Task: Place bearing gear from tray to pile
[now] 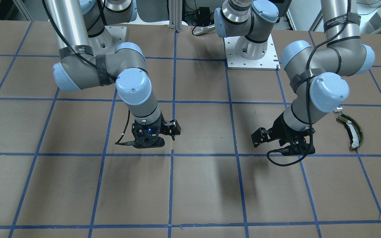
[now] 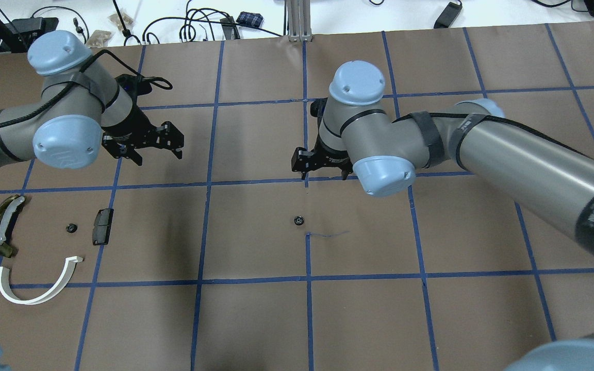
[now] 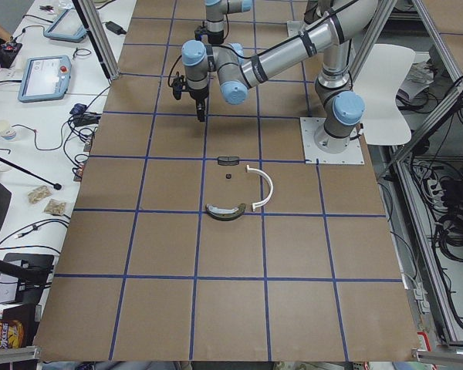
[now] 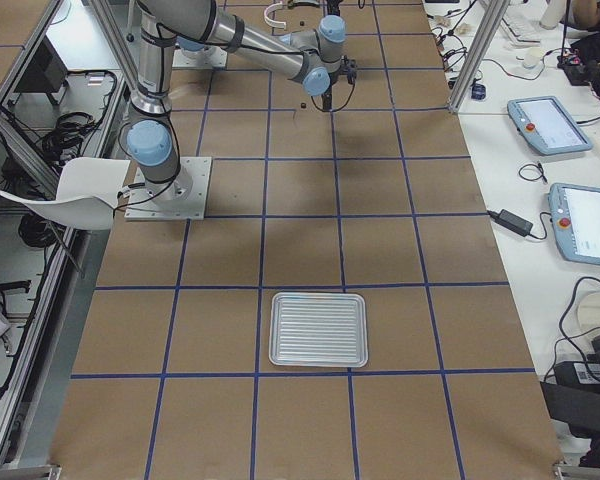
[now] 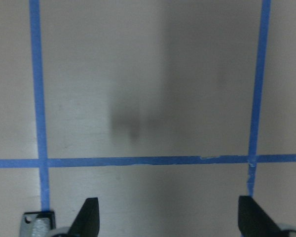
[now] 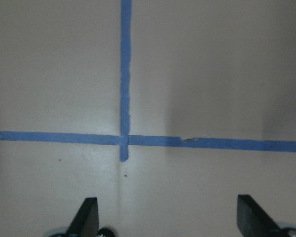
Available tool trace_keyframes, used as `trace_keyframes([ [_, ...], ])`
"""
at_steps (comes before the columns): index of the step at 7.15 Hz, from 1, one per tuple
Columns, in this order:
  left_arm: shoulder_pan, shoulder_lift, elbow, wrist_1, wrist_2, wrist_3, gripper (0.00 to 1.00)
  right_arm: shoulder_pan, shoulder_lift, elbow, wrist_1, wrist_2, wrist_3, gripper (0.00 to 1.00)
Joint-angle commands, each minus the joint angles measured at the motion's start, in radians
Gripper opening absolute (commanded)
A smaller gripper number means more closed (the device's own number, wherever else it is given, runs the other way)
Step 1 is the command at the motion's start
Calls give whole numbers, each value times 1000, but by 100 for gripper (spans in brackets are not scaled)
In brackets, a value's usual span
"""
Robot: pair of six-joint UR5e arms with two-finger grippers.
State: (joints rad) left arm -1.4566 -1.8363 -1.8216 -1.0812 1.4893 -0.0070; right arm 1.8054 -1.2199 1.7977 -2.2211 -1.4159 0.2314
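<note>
White ribbed tray (image 4: 318, 329) flat, lower centre. Black gear (image 2: 71, 228) in pile (image 2: 102, 226), left; second gear (image 2: 299, 220) alone, centre.

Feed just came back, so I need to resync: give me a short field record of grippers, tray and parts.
left gripper: open, empty
right gripper: open, empty
shallow white ribbed tray: empty
small black round gear: alone, apart from pile, near right gripper
second small black round part: in pile, beside dark flat rectangular block
pile also holds: olive-green curved piece, white thin arc
</note>
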Motion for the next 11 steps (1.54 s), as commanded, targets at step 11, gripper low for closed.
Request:
trace_keyframes([
  [11, -556, -179, -61, 215, 60, -604, 83, -290, -400, -139, 692, -133, -121, 100],
])
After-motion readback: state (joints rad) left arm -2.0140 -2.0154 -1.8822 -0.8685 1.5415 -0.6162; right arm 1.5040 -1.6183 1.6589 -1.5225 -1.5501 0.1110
